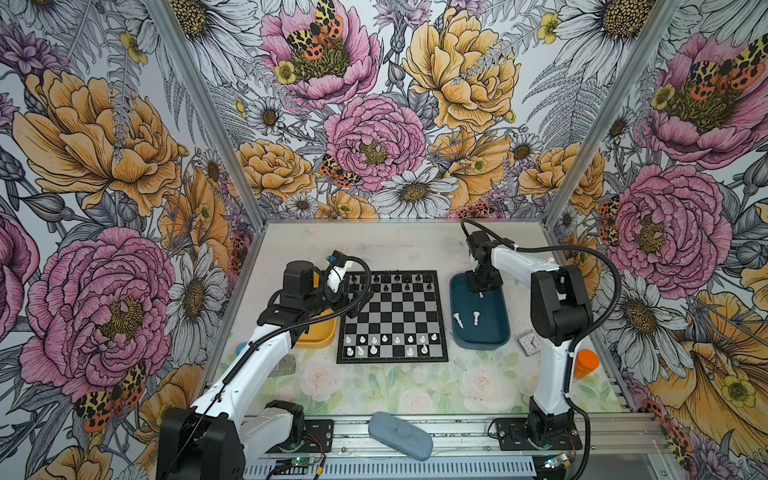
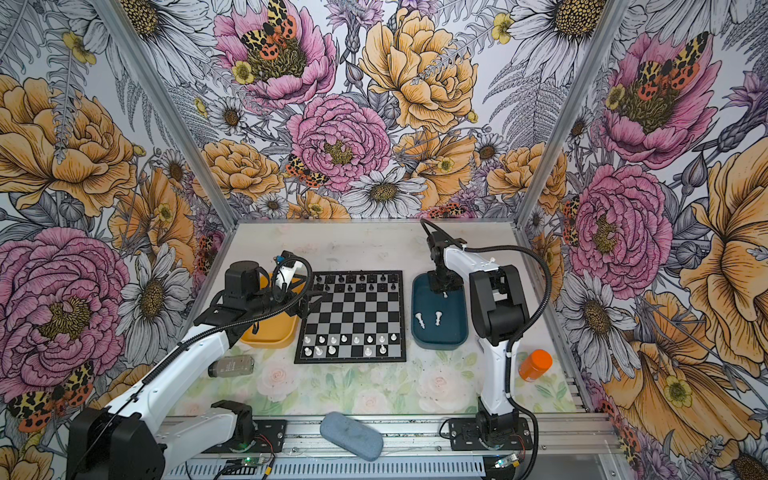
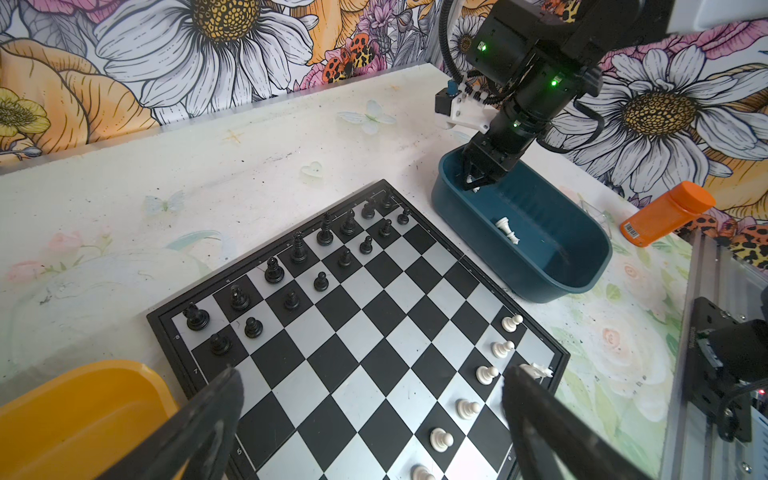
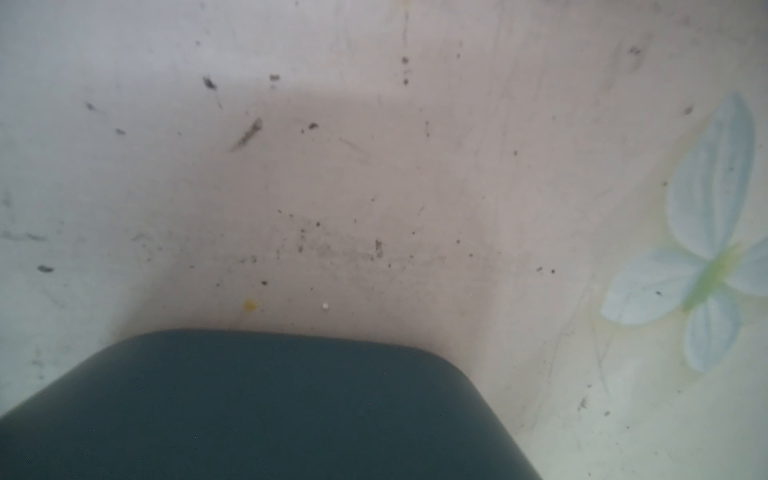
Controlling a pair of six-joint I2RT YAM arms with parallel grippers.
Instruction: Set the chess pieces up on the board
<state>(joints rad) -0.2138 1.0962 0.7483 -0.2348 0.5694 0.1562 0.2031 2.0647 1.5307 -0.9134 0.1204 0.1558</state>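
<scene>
White chess piece [image 1: 481, 294], mostly hidden, in right end effector [image 3: 473, 182]

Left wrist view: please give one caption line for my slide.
Open left gripper at the chessboard edge; right gripper reaches into the blue tray, where a white piece lies.

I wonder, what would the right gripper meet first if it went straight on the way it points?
The right gripper points down; probably the white chess piece at its tips first, then the blue tray floor.
</scene>
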